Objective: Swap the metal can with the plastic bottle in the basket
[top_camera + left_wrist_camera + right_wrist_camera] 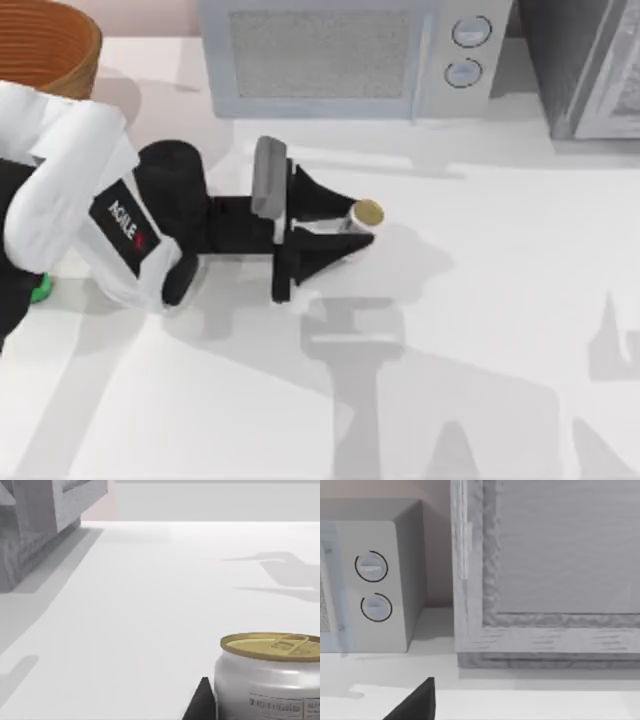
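Near the middle of the table (480, 300), the left gripper (352, 226) reaches out sideways from the AgileX left arm, whose white and black body crosses in from the top view's left. Its two black fingers (325, 197) stand apart, one on each side of the metal can (366, 213), which leans at a tilt between the fingertips with its dull gold round top showing from above. Whether the fingers press on the can's wall cannot be told from above. From the left wrist view the can (267, 680) is close in front of the camera, silver-white with a small printed label low on its side and a gold lid with a pull tab, and one dark fingertip (202, 702) rises just beside its wall.

At the table's far left corner stands the basket (70, 50), orange-brown and ribbed inside, cut by the picture's edge and partly covered by the arm. A small patch of bright green, the plastic bottle (40, 291), peeps out from under the arm at the top view's left edge, on the table and well apart from both can and basket.

Along the far side of the table sits a grey microwave (340, 55) with two round knobs, and to its right a grey cabinet (590, 65). The right wrist view faces the microwave's (370, 585) knobs and the cabinet (555, 570), with one dark fingertip (417, 702) of the right gripper at the frame's lower edge.
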